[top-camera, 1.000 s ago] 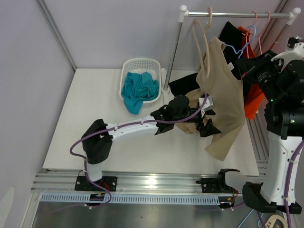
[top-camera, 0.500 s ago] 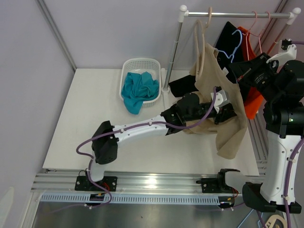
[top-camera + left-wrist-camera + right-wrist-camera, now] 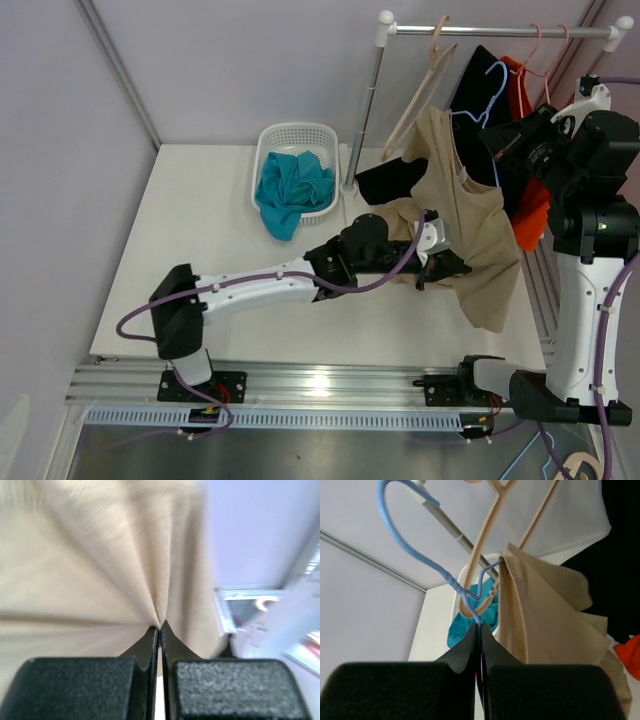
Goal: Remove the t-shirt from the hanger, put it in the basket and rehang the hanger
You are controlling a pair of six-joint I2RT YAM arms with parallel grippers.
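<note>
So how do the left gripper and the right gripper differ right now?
The left gripper pinches a fold of the beige shirt, while the right gripper clamps the thin wire of the blue hanger. The left gripper reaches out over the table at the shirt's lower part. The right gripper is up among the hangers, below the clothes rail. Both are shut tight on what they hold.

basket [image 3: 297, 127]: 1 | beige t-shirt [image 3: 470, 240]: 1 | blue hanger [image 3: 451, 582]: 1 | beige hanger [image 3: 490, 527]: 1
</note>
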